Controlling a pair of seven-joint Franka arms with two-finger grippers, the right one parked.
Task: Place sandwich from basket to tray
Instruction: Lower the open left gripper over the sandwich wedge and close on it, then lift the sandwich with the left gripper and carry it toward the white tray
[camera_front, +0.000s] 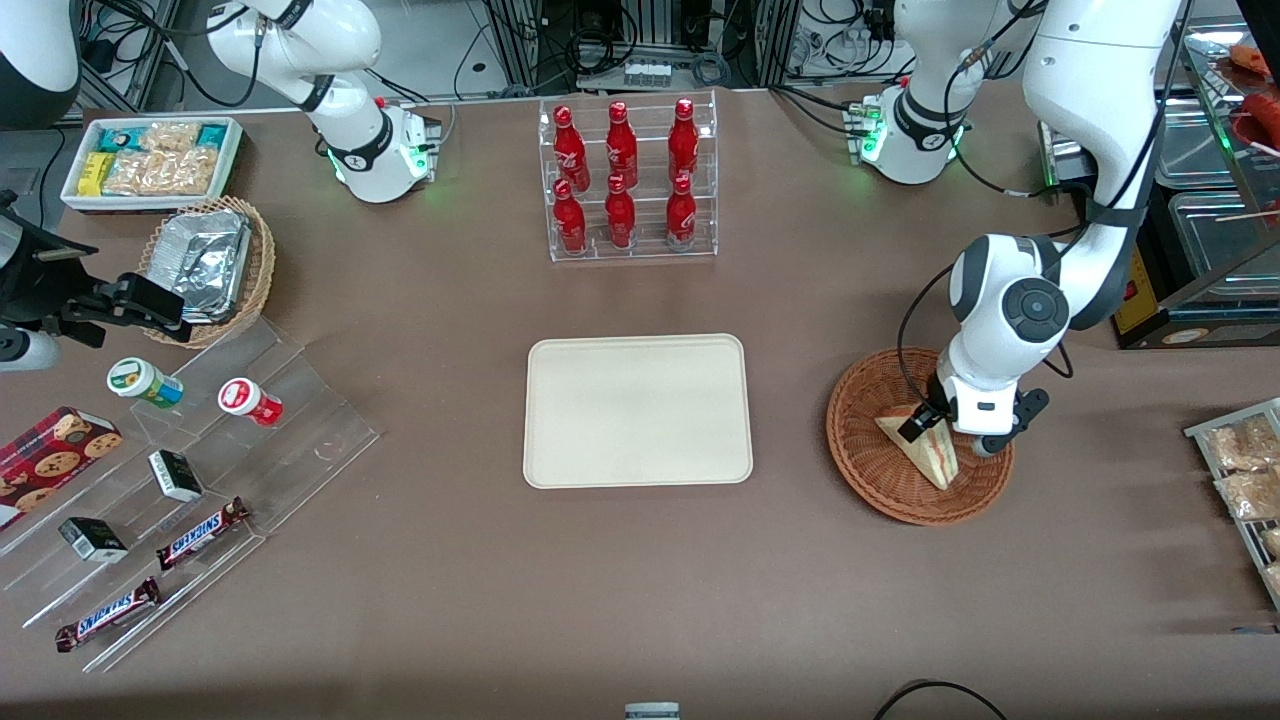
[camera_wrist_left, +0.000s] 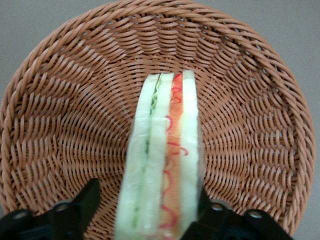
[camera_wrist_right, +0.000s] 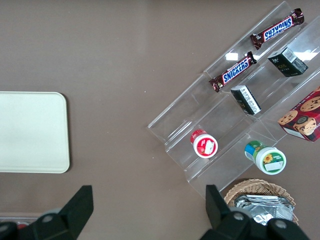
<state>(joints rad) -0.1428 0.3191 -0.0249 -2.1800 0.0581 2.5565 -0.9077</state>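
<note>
While my jaws hang low inside the basket (camera_front: 860, 400), they stand spread to either side of the sandwich (camera_front: 925, 450), not clamped on it: in the wrist view one finger (camera_wrist_left: 82, 205) shows a sliver of wicker between itself and the bread, the other sits right against the wrap. My wrist points straight down and my forearm (camera_front: 1010, 310) rises above it, bent toward one o'clock in the front view.

The sandwich (camera_wrist_left: 160, 165) stands on edge on the basket's (camera_wrist_left: 65, 115) woven floor, filling layers facing up at me, near the middle and a little toward three o'clock. The low rim rings it on all sides.

From the basket, the tray (camera_front: 638, 410) lies at nine o'clock, well apart, with bare table (camera_front: 790, 420) between them. A rack of red bottles (camera_front: 630, 180) stands at twelve o'clock from the tray.
</note>
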